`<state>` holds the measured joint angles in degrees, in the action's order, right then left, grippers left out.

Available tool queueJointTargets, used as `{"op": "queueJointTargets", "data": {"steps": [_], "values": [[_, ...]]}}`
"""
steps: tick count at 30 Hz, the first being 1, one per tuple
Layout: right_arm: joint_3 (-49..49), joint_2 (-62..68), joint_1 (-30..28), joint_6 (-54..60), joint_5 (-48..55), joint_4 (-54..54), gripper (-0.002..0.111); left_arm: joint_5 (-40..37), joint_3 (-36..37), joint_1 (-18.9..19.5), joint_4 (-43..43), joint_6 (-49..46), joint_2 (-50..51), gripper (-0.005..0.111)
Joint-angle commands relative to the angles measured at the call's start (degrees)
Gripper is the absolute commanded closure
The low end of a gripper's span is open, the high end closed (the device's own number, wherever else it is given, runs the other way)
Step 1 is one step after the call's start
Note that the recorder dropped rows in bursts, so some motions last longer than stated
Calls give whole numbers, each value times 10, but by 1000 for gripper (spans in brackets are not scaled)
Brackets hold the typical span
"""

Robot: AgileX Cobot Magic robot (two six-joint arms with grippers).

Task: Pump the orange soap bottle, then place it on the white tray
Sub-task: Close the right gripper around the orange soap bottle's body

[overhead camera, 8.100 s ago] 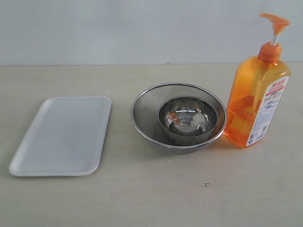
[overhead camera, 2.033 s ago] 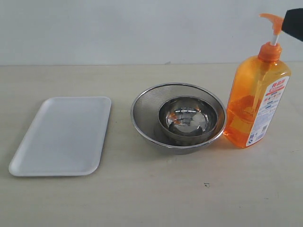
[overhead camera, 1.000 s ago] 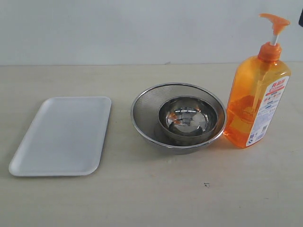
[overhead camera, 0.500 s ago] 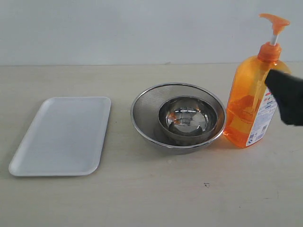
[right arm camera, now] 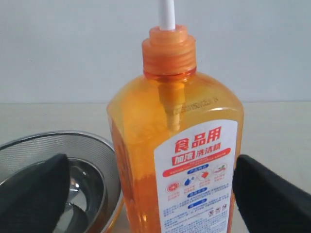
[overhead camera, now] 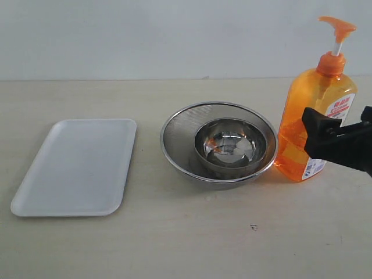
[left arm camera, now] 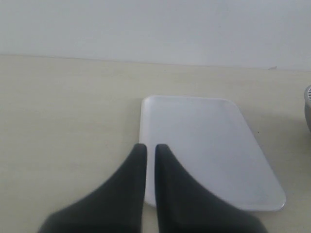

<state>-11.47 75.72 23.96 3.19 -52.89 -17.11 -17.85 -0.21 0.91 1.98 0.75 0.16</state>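
Straddling the orange soap bottle (overhead camera: 308,93), the right claw (overhead camera: 338,125) is standing wide open, one finger on each side of the labelled body and neither visibly pressing it yet, so it is holding nothing. The bottle is standing upright on the bench (overhead camera: 186,244) between those fingers, its pump head (overhead camera: 337,26) rising well above them on an extended white stem (right arm camera: 167,13).

The bottle is looking tall and narrow, with liquid filling a good part of it, so it is likely weighing noticeably and tipping easily if pushed high up. Its smooth plastic walls are probably giving a little under a squeeze and offering a slippery surface. Taking hold across the broad body around the label, rather than at the neck or stem, is seeming safest. The pump is wanting a straight downward press from above.

The mesh strainer (overhead camera: 180,136) with the steel bowl (overhead camera: 231,145) in it is sitting just beside the claw's inner finger, touching or nearly touching the bottle. The white tray (overhead camera: 75,165) is lying well apart, beyond the strainer. The left claw (left arm camera: 146,148) is closed tight on nothing, hovering short of the tray.
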Motion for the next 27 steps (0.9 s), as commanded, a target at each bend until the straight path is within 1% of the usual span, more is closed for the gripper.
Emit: {"op": "queueJointTargets", "data": {"steps": [1, 8, 14, 17, 18, 21, 22, 24, 27], "values": [[-22, 45, 1, 10, -27, -5, 26, 3, 2, 2, 1, 0, -2, 101], [-54, 99, 1, 10, -35, -52, 26, 3, 2, 2, 1, 0, -2, 101], [-55, 123, 1, 4, -70, -56, 26, 3, 2, 2, 1, 0, -2, 101], [-63, 124, 1, 28, -58, -56, 27, 3, 2, 2, 1, 0, -2, 101], [-64, 124, 1, 30, -54, -56, 29, 3, 2, 2, 1, 0, -2, 101], [-64, 124, 1, 40, -53, -55, 46, 3, 2, 2, 1, 0, -2, 101], [-64, 124, 1, 41, -51, -55, 54, 3, 2, 2, 1, 0, -2, 101], [-64, 124, 1, 41, -44, -57, 62, 3, 2, 2, 1, 0, -2, 101], [-64, 124, 1, 41, -33, -64, 68, 3, 2, 2, 1, 0, -2, 101]]}}
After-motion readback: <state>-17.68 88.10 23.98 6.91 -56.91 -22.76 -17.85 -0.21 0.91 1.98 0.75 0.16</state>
